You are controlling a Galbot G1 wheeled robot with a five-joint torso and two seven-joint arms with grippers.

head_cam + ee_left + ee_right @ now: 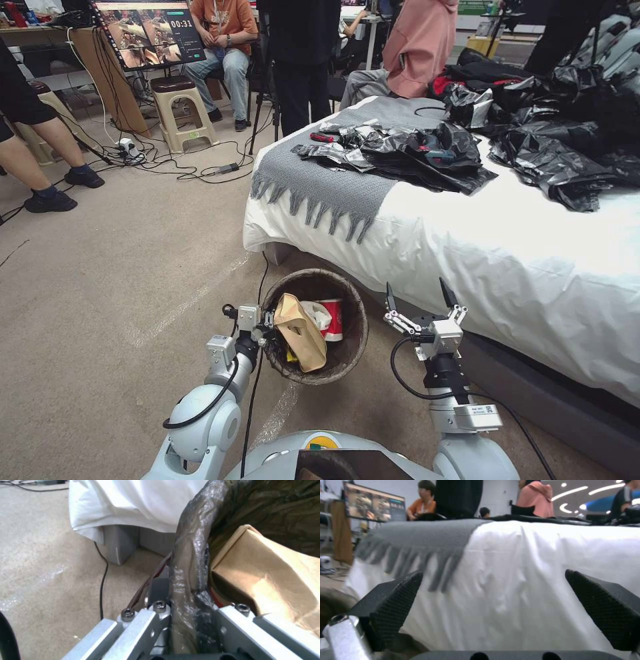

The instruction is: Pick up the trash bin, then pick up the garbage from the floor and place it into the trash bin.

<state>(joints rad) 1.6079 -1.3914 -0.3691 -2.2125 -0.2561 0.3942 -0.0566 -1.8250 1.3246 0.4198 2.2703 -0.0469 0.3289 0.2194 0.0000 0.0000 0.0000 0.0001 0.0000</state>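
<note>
Left gripper pinching the bin's rim; right gripper spread and holding nothing, beside the bed.

The left gripper [265, 325] is clamped on the near-left rim of the trash bin [353, 347], its jaws pressed onto the dark liner [186, 562], one inside and one outside the rim. The bin sits just in front of the robot, beside the foot corner of the bed [520, 267]. Inside it, a brown paper bag [300, 330] leans against the gripped side, with white tissue [316, 313] and a red-and-white paper cup [331, 319] behind it. To the right of the bin, apart from it, the right gripper [417, 293] has its black fingers [391, 600] spread wide and empty, pointing at the white sheet. On the bed lie a grey fringed blanket [320, 180] and glossy black plastic bags [553, 153].
</note>
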